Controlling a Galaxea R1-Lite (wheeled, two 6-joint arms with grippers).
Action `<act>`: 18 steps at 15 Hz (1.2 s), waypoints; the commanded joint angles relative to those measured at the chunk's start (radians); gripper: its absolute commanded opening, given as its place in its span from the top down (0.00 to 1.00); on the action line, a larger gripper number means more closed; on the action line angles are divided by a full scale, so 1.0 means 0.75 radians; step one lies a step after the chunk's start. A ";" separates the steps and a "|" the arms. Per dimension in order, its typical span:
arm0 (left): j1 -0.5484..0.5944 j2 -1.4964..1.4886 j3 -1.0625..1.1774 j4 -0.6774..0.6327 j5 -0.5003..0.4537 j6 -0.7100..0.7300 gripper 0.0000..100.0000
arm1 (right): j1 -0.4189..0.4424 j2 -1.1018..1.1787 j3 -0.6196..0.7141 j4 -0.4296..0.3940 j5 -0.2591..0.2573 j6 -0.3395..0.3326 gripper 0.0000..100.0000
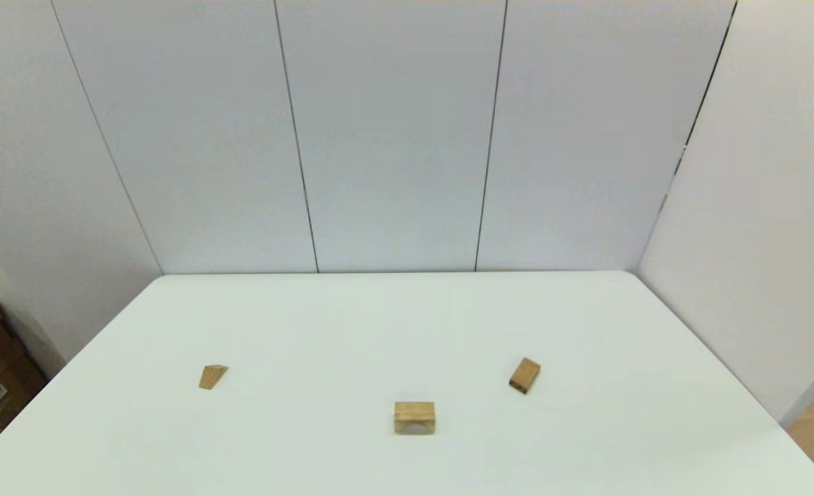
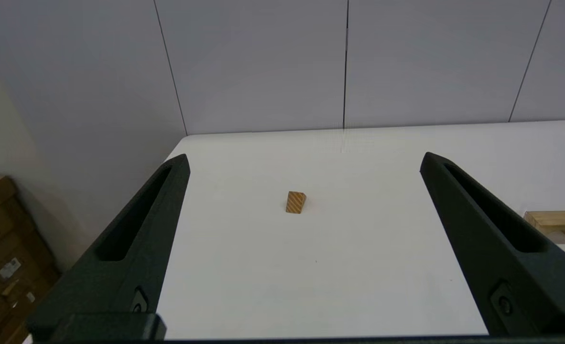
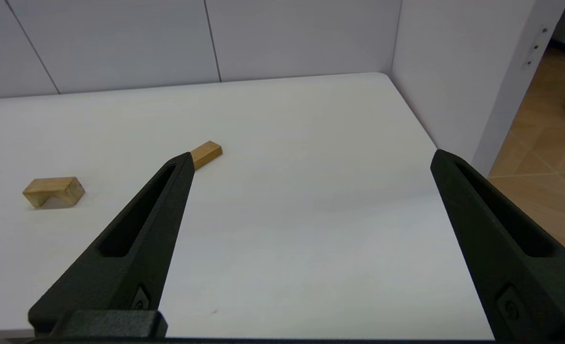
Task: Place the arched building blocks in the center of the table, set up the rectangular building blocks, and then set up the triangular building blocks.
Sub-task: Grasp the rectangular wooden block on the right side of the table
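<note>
Three wooden blocks spread across the near half of the white worktop (image 1: 393, 324), none yet touched. At far left, about nine o'clock from the middle block, the triangular building blocks (image 1: 213, 377), a small wedge lying on its side, well in from the left edge. Straight ahead at twelve o'clock of the left hand (image 2: 303, 160), fingers spread wide and gripping nothing, hovering back near the front edge. At centre, nearest the robot, the arched building blocks (image 1: 414, 417), long axis running left to right, cut-out facing the front edge and opening downward. Seen off at about three o'clock from the left hand, at about ten o'clock from the right hand (image 3: 311, 157). Roughly equal reach for either arm, by the look of it. Open worktop all round and beyond toward twelve o'clock, so plenty of room for carrying it farther in to the middle. At right, around two o'clock from the arch, the rectangular building blocks (image 1: 525, 375), lying flat, long axis skewed from near-left to far-right, well short of the right edge. Partly hidden behind one right finger (image 3: 134, 239). Right hand likewise released and wide apart, holding nothing, set back by the front edge.
</note>
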 commanded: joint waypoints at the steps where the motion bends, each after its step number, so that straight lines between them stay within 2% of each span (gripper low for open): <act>1: 0.000 0.002 0.026 0.030 0.000 -0.001 0.00 | 0.000 0.001 0.000 -0.001 -0.002 0.001 0.00; 6: 0.000 0.002 0.026 0.149 -0.037 -0.021 0.00 | 0.000 0.001 0.000 -0.001 -0.002 0.001 0.00; 18: 0.000 0.002 0.026 0.155 -0.030 -0.064 0.00 | 0.000 0.001 0.000 -0.001 0.000 0.001 0.00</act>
